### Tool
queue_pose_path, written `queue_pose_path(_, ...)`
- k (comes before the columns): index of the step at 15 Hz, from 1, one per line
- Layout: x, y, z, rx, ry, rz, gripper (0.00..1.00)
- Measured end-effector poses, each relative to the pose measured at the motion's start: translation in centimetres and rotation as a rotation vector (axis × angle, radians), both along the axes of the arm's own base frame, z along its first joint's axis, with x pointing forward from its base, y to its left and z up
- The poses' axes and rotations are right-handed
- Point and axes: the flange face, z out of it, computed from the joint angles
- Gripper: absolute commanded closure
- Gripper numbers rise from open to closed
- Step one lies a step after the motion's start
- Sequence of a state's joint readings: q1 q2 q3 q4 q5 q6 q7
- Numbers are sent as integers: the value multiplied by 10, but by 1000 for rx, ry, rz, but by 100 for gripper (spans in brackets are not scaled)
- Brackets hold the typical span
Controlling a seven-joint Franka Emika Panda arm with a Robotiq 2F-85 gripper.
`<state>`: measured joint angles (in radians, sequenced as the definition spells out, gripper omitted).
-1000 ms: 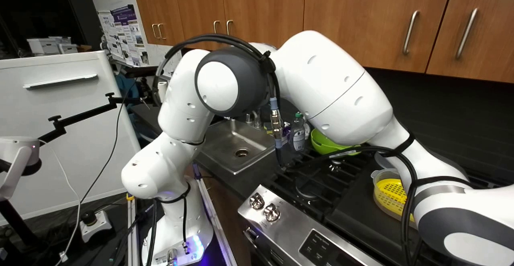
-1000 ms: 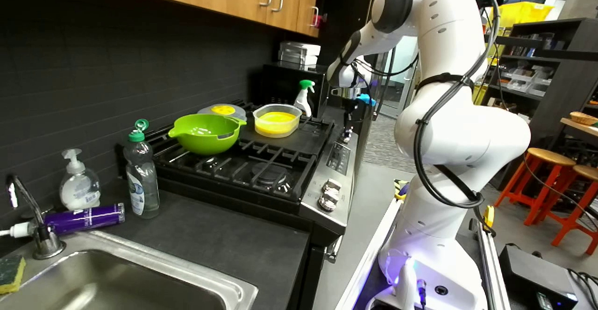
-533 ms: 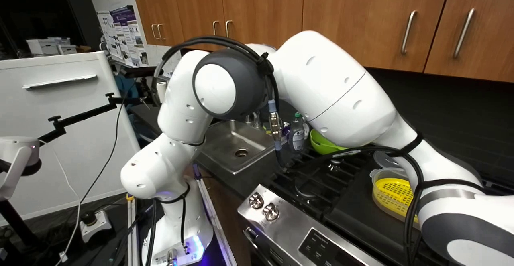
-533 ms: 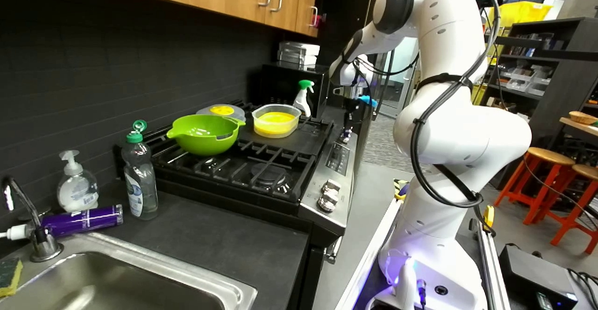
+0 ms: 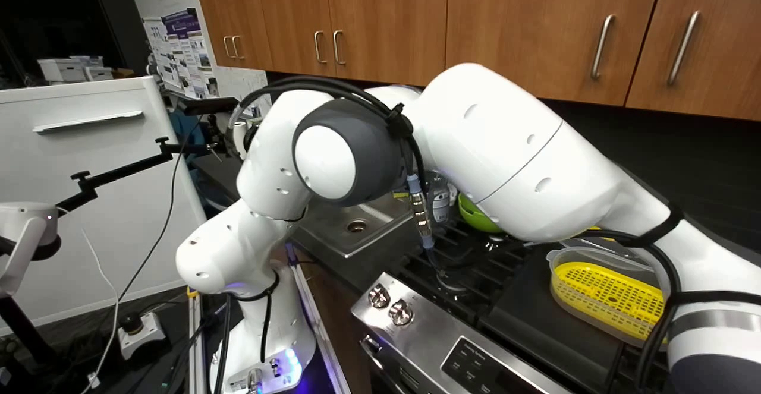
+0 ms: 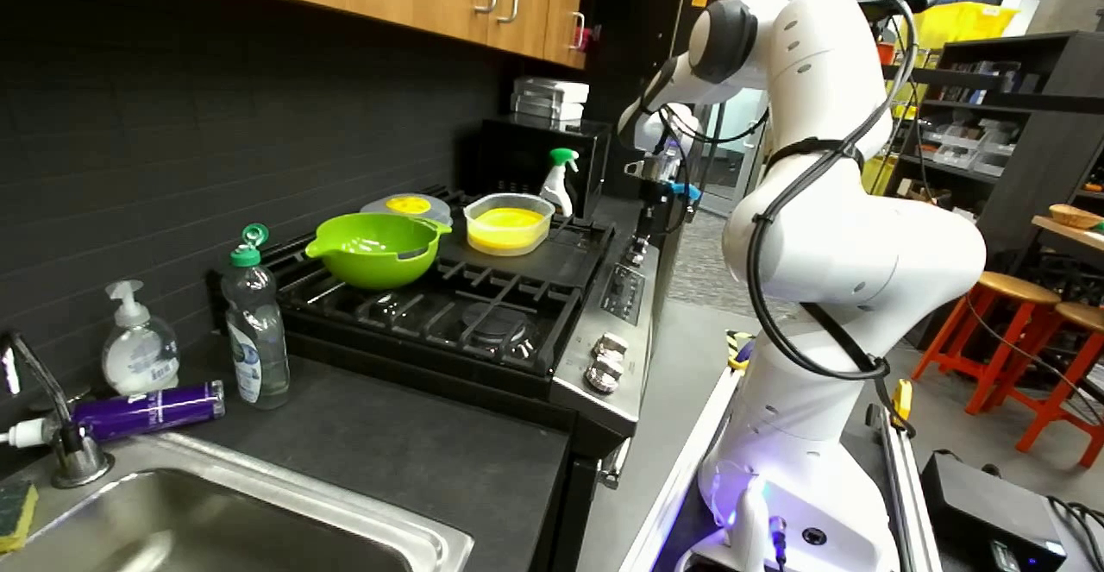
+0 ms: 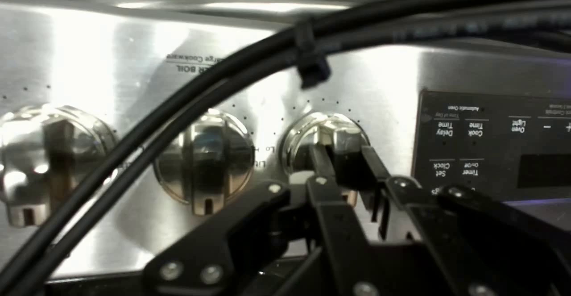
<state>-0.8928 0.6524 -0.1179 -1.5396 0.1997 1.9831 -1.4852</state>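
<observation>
In the wrist view my gripper [image 7: 341, 149] reaches up from the bottom, its two fingers on either side of the raised ridge of a shiny stove knob [image 7: 350, 137]. The jaws are closed onto that ridge. The lower part of the knob is hidden behind the fingers. In an exterior view the gripper [image 6: 641, 231] leans down at a slant onto the far knob [image 6: 636, 251] of the steel front panel [image 6: 623, 292]. The gripper lies outside the frame in an exterior view where the arm's forearm [image 5: 535, 168] crosses the stove.
Two more knobs, a middle knob [image 7: 207, 155] and an outer knob [image 7: 58, 153], sit left of the gripper; a touch panel [image 7: 473, 144] is to its right. Black cables [image 7: 250, 59] cross the wrist view. A green bowl [image 6: 375, 253] and yellow-lined container [image 6: 509, 223] stand on the stove.
The arm's elbow has dropped and its forearm has swung outward, uncovering more of the yellow-lined container. The gripper has tilted while its tips stay at the knob.
</observation>
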Motion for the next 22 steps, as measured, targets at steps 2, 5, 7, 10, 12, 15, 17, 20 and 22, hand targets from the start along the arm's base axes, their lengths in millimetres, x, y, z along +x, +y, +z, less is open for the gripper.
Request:
queue_pose_path(2, 2, -5, -1, 27, 12, 0, 95)
queue_pose_path(5, 6, -12, -1, 73, 34, 8, 95)
queue_pose_path(7, 9, -16, -2, 100, 45, 12, 95)
queue_pose_path(10, 11, -20, -3, 131, 60, 16, 55)
queue_pose_path(12, 11, -22, -3, 144, 64, 15, 79)
queue_pose_path(15, 11, -23, -4, 153, 60, 13, 54)
queue_pose_path(17, 10, -24, -4, 150, 59, 12, 54)
queue_pose_path(20, 9, -25, -4, 145, 60, 11, 47)
queue_pose_path(22, 9, -28, -2, 125, 61, 13, 36)
